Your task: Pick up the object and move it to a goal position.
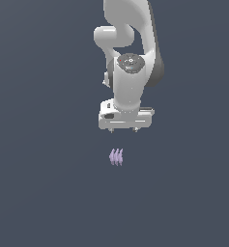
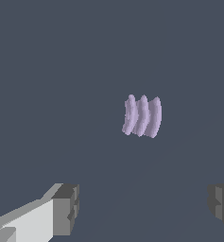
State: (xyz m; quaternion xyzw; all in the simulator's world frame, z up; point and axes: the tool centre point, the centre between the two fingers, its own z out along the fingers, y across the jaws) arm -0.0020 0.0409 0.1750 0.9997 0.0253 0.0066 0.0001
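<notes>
The object (image 1: 116, 157) is a tiny pale lilac piece made of three thin curved ridges side by side, lying on the dark grey surface. In the exterior view it sits just in front of my white gripper (image 1: 125, 130) and slightly toward that view's left. My gripper is open with nothing between its fingers. The wrist view shows the object (image 2: 142, 116) ahead of the two grey fingertips (image 2: 66, 209), which stand far apart and clear of it.
The white arm (image 1: 130, 53) rises behind the gripper toward the top of the exterior view. A flat dark grey surface (image 1: 38, 193) surrounds the object on all sides.
</notes>
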